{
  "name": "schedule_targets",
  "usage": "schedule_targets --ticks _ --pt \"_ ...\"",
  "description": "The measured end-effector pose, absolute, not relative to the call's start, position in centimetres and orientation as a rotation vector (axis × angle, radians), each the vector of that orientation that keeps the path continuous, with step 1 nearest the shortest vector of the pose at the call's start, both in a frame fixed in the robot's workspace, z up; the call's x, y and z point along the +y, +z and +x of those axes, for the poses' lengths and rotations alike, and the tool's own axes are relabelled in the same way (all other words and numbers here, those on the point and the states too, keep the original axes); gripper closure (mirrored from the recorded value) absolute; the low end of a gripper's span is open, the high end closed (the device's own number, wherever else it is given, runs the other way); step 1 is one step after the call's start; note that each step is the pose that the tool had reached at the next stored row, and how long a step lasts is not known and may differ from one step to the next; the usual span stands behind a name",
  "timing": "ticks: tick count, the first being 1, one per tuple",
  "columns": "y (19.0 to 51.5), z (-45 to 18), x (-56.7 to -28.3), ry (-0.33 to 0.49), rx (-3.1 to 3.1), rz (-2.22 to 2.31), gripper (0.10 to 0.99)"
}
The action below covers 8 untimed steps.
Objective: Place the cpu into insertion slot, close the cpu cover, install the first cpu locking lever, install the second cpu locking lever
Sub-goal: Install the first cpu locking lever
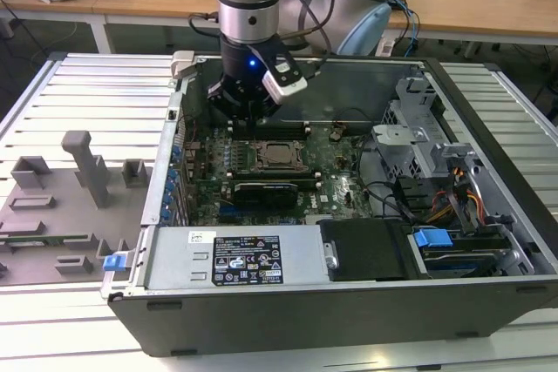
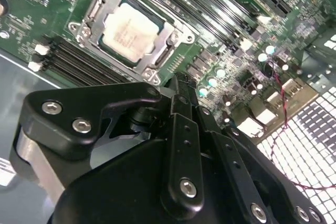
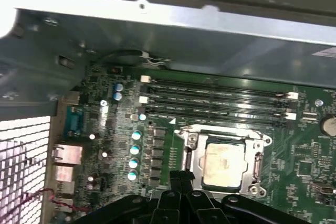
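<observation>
If the gripper (image 3: 181,174) goes down from here, I think it could bump the wrong thing. Its tip hangs just beside one edge of the socket (image 1: 281,165), low inside the open computer case (image 1: 349,302). Right next to that spot stand little round cans (image 3: 136,148) on the green board (image 3: 310,182). A push a bit to the side could scrape the board or knock one of those cans. The metal edge of the socket is thin and smooth too, so I think a fingertip could slip off it and poke the board. A hard push straight down on the chip (image 2: 128,30) could also hurt it if it lies a bit crooked, though from here it looks flat.

The chip is in the socket, silver top up. The cover (image 2: 100,6), a thin metal frame, looks to lie down flat around it, with the chip showing through its window. Whether the cover is locked down I cannot tell.

The gripper's two fingers are pressed together, with no gap between them in both wrist views. Nothing is held between them. I cannot tell if the tip touches the socket's edge or hangs just above it. Beyond the socket run long black slots (image 3: 215,100), and the gripper is close to those.
</observation>
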State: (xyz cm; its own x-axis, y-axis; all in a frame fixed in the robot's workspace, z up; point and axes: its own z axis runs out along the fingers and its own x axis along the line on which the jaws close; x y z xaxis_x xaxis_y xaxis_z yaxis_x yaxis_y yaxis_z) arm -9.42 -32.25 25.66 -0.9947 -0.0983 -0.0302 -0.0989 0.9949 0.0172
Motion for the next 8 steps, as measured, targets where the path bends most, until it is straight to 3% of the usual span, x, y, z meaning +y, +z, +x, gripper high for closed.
schedule_targets --ticks 8 --pt "25.64 -10.49 -32.25 0.100 3.094 -0.152 0.980"
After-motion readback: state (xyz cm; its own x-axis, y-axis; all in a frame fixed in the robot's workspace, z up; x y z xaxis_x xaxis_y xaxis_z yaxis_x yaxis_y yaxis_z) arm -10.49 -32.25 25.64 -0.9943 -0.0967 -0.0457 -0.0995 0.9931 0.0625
